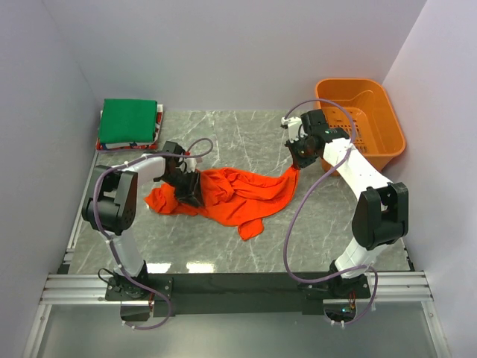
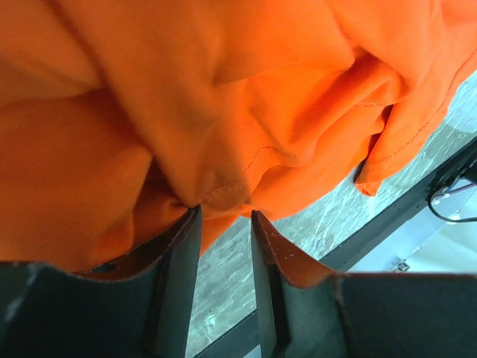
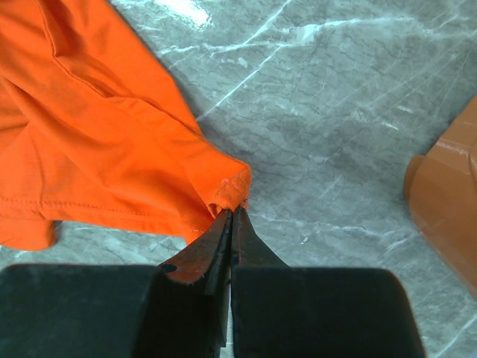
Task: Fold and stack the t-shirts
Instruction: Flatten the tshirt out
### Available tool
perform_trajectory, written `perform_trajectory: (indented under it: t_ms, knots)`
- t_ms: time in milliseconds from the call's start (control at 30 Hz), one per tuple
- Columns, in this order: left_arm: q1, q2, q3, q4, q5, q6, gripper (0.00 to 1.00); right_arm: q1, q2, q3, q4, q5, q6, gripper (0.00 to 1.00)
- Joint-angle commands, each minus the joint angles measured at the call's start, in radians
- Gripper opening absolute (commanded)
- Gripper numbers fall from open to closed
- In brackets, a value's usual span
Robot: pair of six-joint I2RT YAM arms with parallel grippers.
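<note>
limp, light orange t-shirt [image 1: 231, 194] likely bunches; grip hem corners. right gripper [image 3: 229, 212] is clamped on its right corner; left gripper [image 2: 223, 215], part open, noses its left bunch.

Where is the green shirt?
In the top view, the folded green shirt sits atop thinner folded shirts in the table's far left corner, beyond the left gripper.

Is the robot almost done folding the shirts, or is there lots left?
Done: a green folded shirt tops a neat pile at the back left. In hand: the orange t-shirt lies crumpled mid-table; the right gripper pinches one corner, the left gripper is open at its other side. Left: spread it, fold it, add it to the pile.
</note>
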Motion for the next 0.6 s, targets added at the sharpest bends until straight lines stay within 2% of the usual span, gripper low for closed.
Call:
perform_trajectory:
  t_ms: [0,567]
  knots:
    - [0.025,-0.017,0.0,-0.034,-0.006,-0.008,0.38,-0.007,-0.019,0.016,0.011,0.003,-0.013,0.0]
    - [0.052,-0.005,0.095,-0.146,0.012,0.013,0.38,-0.007,0.009,0.046,-0.011,-0.016,-0.02,0.0]
